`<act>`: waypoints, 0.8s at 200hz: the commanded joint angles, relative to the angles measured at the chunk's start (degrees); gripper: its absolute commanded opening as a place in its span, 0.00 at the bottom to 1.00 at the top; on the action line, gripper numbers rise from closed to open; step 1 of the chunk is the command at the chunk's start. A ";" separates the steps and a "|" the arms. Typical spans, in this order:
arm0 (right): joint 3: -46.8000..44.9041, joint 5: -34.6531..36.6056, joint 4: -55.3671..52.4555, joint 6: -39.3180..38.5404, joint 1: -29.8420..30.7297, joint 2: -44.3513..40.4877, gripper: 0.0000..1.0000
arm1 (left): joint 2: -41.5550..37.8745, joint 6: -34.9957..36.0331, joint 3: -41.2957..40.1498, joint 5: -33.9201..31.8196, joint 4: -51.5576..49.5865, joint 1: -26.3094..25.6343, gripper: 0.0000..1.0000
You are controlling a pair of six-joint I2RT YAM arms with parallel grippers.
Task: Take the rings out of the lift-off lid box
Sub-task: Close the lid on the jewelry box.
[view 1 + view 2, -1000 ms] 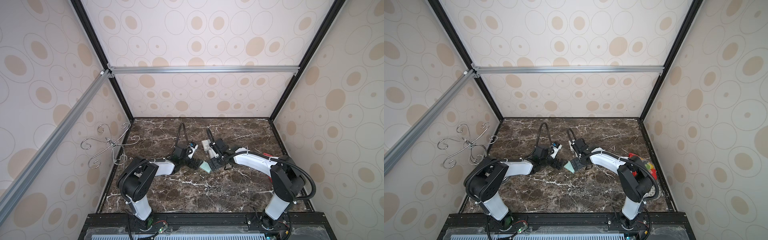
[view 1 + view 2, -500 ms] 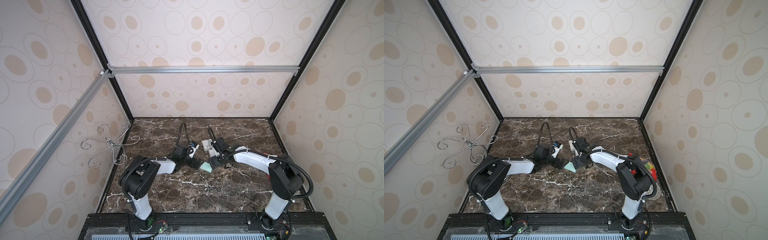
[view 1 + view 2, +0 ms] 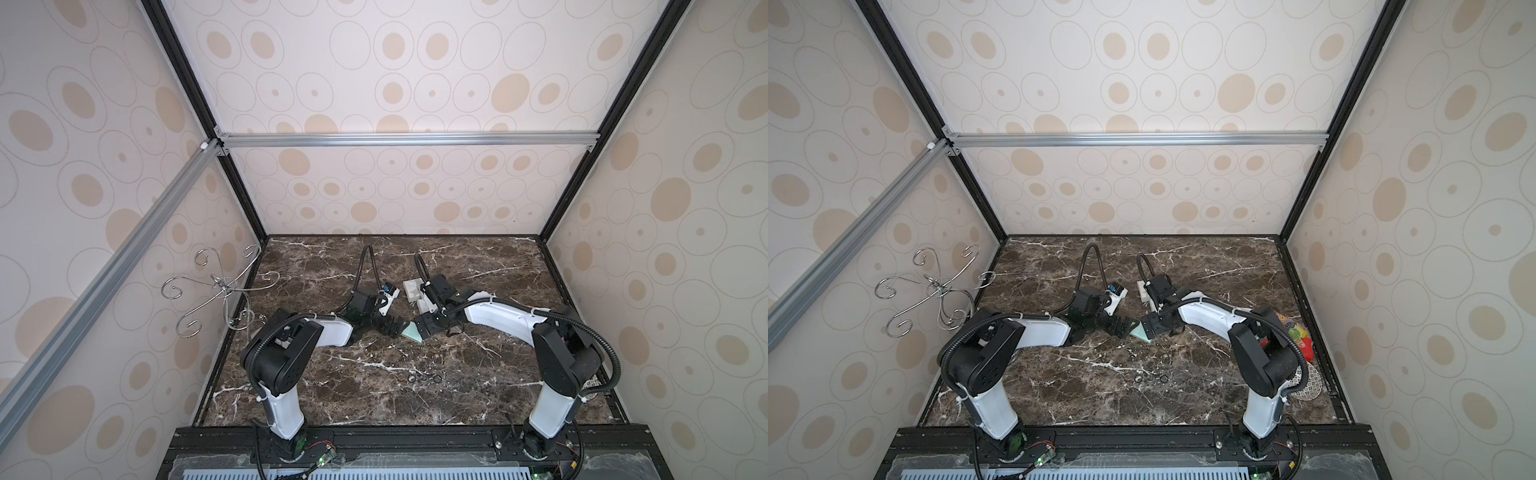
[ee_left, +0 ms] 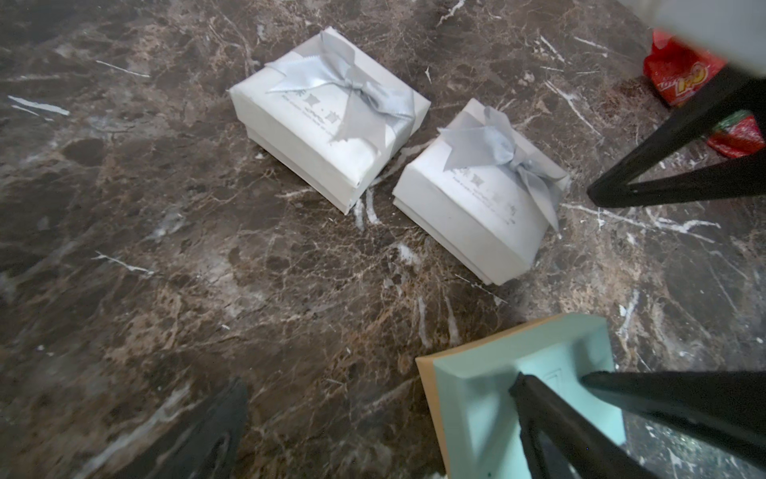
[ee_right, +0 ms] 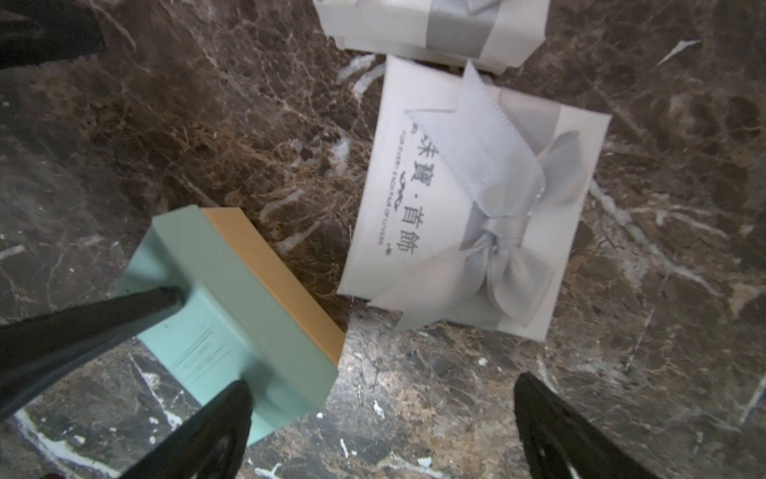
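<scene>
The left claw (image 4: 379,383) and right claw (image 5: 383,381) gape wide and empty, one finger each on the mint box (image 5: 248,290), seemingly steadying it. The rings (image 3: 424,379) lie out on the surface (image 3: 478,353).

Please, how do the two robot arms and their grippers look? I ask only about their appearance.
Both the left arm and the right arm have smooth white shells between bulky black joint housings. A black ribbed hose runs along each arm. The left gripper and the right gripper have thin, pointed black fingers built as open triangular frames.
</scene>
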 commanded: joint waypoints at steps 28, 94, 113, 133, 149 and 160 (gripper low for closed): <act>-5.15 -4.34 4.39 -9.11 0.71 -7.37 1.00 | -6.68 3.09 -0.20 -4.40 -3.12 0.48 1.00; -4.12 -8.74 8.16 -20.54 4.88 -7.21 1.00 | -14.02 1.97 -4.51 -6.43 -4.28 2.99 1.00; -1.86 -8.29 7.57 -23.15 5.26 -4.71 0.95 | -15.29 1.70 -5.59 -7.04 -4.83 3.71 1.00; -0.02 -7.72 7.08 -24.98 5.29 -2.32 0.87 | -16.95 1.26 -6.72 -7.71 -5.29 4.52 1.00; 0.96 -7.35 6.93 -26.03 5.38 -0.72 0.86 | -18.25 0.92 -7.68 -7.51 -5.04 5.21 1.00; 1.49 -7.21 6.98 -26.76 5.38 0.25 0.85 | -18.84 0.74 -8.17 -7.41 -4.87 5.54 1.00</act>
